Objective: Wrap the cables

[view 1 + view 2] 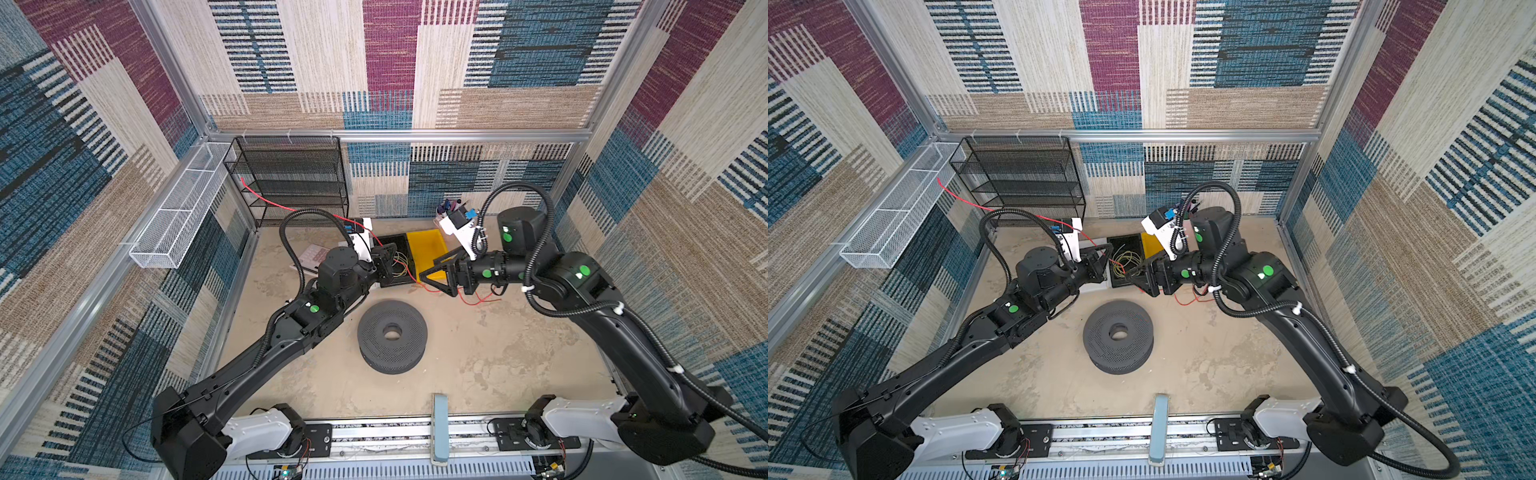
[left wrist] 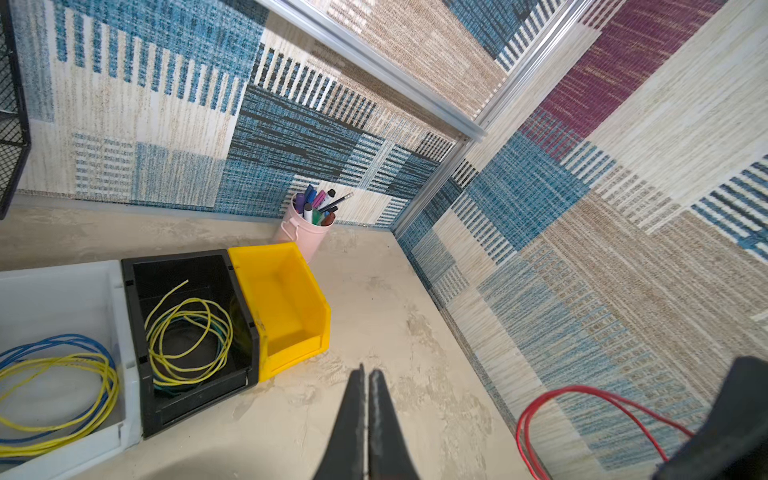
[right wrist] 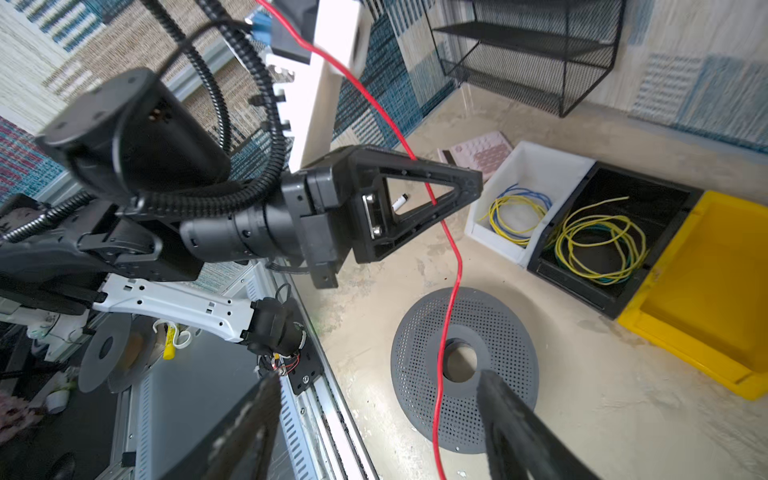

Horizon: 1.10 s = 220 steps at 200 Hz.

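Red-orange wire slung through the air near the perforated grey spool — apparently pinched in the clenched left gripper, running loose between the wide-spread fingers of the right gripper. Mid hand-over, by the look — next calls for a right re-grip further along, then another turn.

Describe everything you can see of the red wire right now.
The red wire is one thin, glossy, plastic-looking strand, springy and mostly unwound. Its free end sticks up in the air in front of the black mesh shelf. From there it slopes down into the shut left claw, which seems to pinch it partway along the fingers. Below that it passes between the fingers of the open right claw with no clear contact, then ends in loose curls hanging above the table.
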Tool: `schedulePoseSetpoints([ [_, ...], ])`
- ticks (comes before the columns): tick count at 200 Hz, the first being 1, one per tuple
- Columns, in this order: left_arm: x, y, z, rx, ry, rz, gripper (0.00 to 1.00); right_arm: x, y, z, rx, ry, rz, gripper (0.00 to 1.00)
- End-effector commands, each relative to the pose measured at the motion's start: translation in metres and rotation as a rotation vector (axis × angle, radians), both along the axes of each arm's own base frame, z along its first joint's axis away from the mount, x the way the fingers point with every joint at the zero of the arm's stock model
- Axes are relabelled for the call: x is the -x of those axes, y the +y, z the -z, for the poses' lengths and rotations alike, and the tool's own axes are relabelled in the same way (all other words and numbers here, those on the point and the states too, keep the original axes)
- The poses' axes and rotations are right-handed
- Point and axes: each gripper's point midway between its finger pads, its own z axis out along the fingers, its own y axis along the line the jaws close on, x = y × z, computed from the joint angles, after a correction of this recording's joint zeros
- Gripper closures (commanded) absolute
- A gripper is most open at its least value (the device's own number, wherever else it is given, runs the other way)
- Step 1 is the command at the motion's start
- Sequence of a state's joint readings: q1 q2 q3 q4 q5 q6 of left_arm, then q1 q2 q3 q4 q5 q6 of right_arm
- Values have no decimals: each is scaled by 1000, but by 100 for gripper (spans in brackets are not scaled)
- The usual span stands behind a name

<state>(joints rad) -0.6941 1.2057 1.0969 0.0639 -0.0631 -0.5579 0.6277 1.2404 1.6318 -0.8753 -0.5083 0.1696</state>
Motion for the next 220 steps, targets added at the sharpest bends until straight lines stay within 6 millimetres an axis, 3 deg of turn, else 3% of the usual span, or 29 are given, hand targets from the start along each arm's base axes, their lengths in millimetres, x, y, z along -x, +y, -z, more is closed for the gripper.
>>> schedulePoseSetpoints([
  [1,-3,7,1,-38,31,-27,100,-2,-20,-31,-72,-84,111,21],
  [36,-4,9,1,-63,57,-32,100,-1,-60,-70,-133,-197,280,20],
  [49,-4,8,0,-51,56,-22,100,-7,-72,-70,-114,-202,352,19],
  [71,-1,10,-6,-25,55,-21,100,-22,-91,-40,-23,-159,466,21],
  [73,0,10,-7,-21,55,-20,100,-24,-91,-31,-8,-143,471,21],
  [116,9,27,-32,2,54,-48,100,-28,-118,39,32,-70,526,27],
  [130,11,36,-36,-2,74,-85,100,-25,-118,64,28,-22,503,29],
  [142,12,44,-37,-8,93,-114,100,-19,-111,73,-15,-7,456,32],
  [182,13,62,-44,-1,163,-204,100,1,-94,67,-136,-55,330,27],
  [220,14,60,-42,64,235,-217,100,12,-83,82,-225,-70,250,25],
])
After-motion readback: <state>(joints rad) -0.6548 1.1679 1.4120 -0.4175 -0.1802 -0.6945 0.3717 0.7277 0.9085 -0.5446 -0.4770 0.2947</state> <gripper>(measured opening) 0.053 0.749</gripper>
